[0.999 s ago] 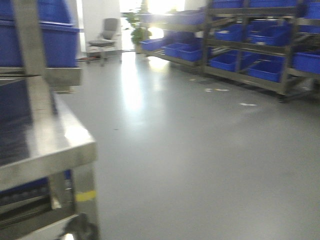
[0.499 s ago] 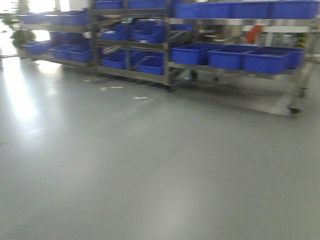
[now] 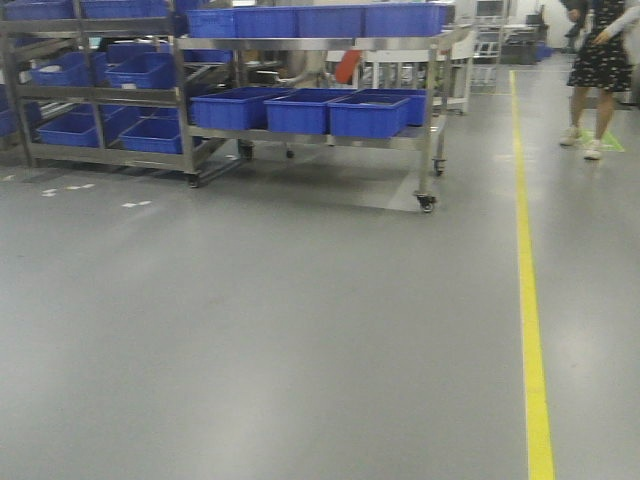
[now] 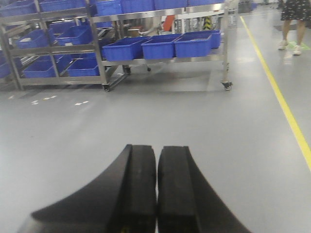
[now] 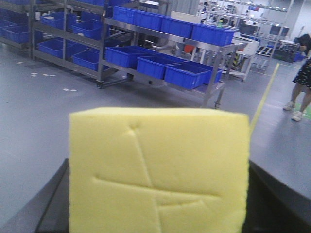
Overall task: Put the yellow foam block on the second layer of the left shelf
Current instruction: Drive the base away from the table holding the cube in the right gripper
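Yellow cargo already in hand: grips the yellow foam block (image 5: 159,160) in the right end effector (image 5: 163,208), with dark fingers (image 5: 53,204) peeking out at 8 and 4 o'clock of the block and a creased face filling the lower half of the right wrist view. Carries the left end effector (image 4: 156,194) nearly closed on nothing, pads (image 4: 141,184) a narrow gap apart. Reads, as a judgement, as pick done and placement not yet begun: sits out on open grey floor (image 3: 250,330), well apart from every rack, with approach, lining up on the left shelf second layer, set-down and release all left to do. Cannot tell from these views which rack is meant as the left shelf. Faces, at 11 o'clock in the front view, a wheeled steel rack (image 3: 300,44) bearing three blue bins (image 3: 300,110) side by side on the lower tier and an upper row of blue bins (image 3: 315,20) packed edge to edge above. Shows nothing rising over any rim; cannot see the bin floors from this low angle, so contents unknown. Finds a second rack (image 3: 90,92) at 10 o'clock with tilted blue bins (image 3: 140,70), likewise unreadable inside. Notes a yellow floor line (image 3: 530,300) at 3 o'clock and a person (image 3: 600,50) standing beyond at 1 o'clock.
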